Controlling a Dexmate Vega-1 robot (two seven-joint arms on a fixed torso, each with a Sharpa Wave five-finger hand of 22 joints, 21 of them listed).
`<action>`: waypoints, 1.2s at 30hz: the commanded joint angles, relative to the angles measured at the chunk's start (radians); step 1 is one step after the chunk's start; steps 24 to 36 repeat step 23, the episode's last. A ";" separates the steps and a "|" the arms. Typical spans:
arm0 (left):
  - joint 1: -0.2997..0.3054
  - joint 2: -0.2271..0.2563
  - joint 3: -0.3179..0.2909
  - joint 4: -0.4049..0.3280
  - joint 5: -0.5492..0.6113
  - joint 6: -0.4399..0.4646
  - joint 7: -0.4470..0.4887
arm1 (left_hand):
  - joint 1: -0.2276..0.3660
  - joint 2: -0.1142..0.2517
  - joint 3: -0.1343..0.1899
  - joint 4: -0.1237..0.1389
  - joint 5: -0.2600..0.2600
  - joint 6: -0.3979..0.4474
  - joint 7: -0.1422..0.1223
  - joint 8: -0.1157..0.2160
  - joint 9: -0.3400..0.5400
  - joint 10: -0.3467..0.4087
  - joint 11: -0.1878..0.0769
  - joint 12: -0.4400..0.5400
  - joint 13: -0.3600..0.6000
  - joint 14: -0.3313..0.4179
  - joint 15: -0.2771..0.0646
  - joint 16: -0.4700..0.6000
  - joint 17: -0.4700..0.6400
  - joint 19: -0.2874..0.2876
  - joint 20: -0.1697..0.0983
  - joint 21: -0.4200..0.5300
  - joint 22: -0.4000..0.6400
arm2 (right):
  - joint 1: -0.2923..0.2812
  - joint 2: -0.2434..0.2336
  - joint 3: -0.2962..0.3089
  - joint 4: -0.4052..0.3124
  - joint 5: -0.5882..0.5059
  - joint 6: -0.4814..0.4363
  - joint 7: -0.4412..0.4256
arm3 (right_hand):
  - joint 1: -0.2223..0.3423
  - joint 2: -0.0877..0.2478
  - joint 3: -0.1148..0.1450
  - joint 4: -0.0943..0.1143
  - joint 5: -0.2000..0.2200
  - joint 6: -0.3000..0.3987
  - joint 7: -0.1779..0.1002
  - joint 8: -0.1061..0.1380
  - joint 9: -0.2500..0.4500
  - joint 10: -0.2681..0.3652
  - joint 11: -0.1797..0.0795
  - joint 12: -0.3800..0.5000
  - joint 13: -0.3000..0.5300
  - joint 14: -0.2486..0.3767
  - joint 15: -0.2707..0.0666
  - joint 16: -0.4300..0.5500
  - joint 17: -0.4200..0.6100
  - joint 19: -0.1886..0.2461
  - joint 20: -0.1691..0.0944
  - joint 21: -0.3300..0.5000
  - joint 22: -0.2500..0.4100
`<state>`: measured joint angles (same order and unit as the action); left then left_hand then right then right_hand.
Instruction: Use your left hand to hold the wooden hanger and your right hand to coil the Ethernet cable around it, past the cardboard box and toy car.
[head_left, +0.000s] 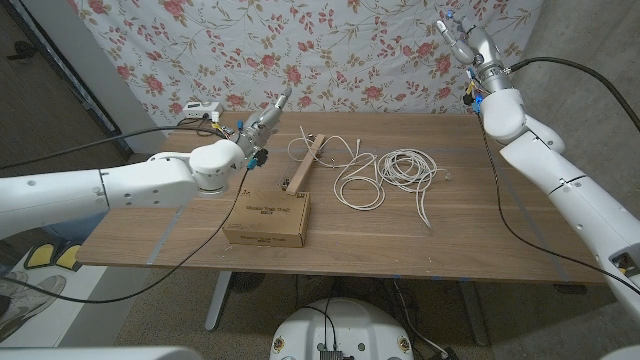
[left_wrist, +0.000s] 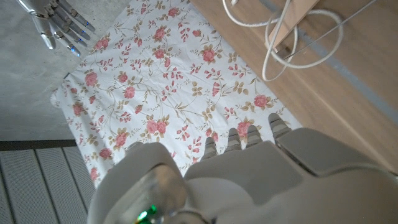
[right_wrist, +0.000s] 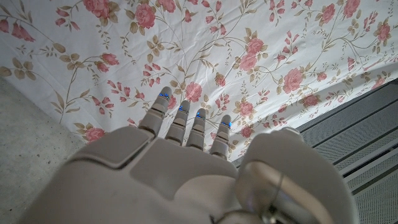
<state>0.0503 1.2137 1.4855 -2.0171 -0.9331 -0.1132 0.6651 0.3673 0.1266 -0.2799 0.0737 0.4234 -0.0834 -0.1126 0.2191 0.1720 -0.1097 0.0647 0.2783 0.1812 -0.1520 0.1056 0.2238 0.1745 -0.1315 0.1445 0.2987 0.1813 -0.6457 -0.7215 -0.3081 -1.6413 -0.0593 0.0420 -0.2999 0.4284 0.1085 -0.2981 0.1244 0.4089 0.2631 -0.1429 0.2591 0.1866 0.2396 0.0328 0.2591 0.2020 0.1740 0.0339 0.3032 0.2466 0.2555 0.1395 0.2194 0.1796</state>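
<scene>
my arms are glossy white, and my left robot hand (head_left: 272, 112) and right robot hand (head_left: 466, 40) silver-grey. the tabletop (head_left: 480, 230) is brown wood. white ethernet cable (head_left: 400, 168), pale wooden hanger (head_left: 303, 164), tan cardboard box (head_left: 267, 218) with dark print. the backdrop cloth (head_left: 350, 50) is white with red roses.

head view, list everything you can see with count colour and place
wooden hanger: 1, light wood, table centre, under cable loops
Ethernet cable: 1, white, loose coils right of the hanger
cardboard box: 1, brown, front of table below the hanger
small device: 1, white, table's far left corner
table: 1, brown wood
floral cloth: 1, white with red roses, backdrop
left hand: 1, grey, over table's left part, holds nothing
right hand: 1, grey, raised before the cloth, fingers spread
</scene>
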 joint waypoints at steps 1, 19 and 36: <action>0.080 -0.075 -0.035 0.166 0.387 -0.333 0.094 | 0.034 0.012 0.010 -0.008 -0.010 0.058 -0.006 0.009 0.002 0.047 -0.009 0.007 0.001 0.044 -0.020 0.002 0.000 0.044 -0.014 0.006 0.000 | -0.007 -0.016 0.012 0.032 0.209 0.073 0.195 | 0.010 0.023 0.017 -0.007 -0.014 0.079 0.064 0.012 0.000 0.078 0.023 0.020 0.004 0.071 -0.011 0.031 0.009 0.040 0.019 0.013 0.005; 0.165 -0.219 -0.113 0.447 0.248 -0.719 -0.168 | 0.086 0.036 0.041 -0.019 -0.031 0.136 0.003 -0.002 0.002 0.141 -0.003 0.009 0.002 0.144 -0.017 0.000 0.000 0.115 -0.005 0.011 0.006 | 0.045 0.143 -0.017 0.349 0.675 0.258 0.577 | 0.057 0.055 0.061 -0.033 -0.051 0.171 0.133 0.018 0.001 0.161 0.071 0.034 0.005 0.145 0.006 0.061 0.017 0.060 0.022 0.016 0.010; 0.191 -0.266 -0.131 0.502 0.157 -0.761 -0.230 | 0.091 0.039 0.046 -0.014 -0.037 0.139 0.004 -0.011 0.003 0.171 -0.001 0.011 0.003 0.184 -0.009 0.004 0.001 0.136 0.013 0.015 0.009 | 0.068 0.181 -0.034 0.408 0.680 0.285 0.579 | 0.058 0.056 0.064 -0.033 -0.057 0.174 0.138 0.016 0.001 0.163 0.078 0.032 0.005 0.146 0.009 0.063 0.019 0.057 0.031 0.015 0.011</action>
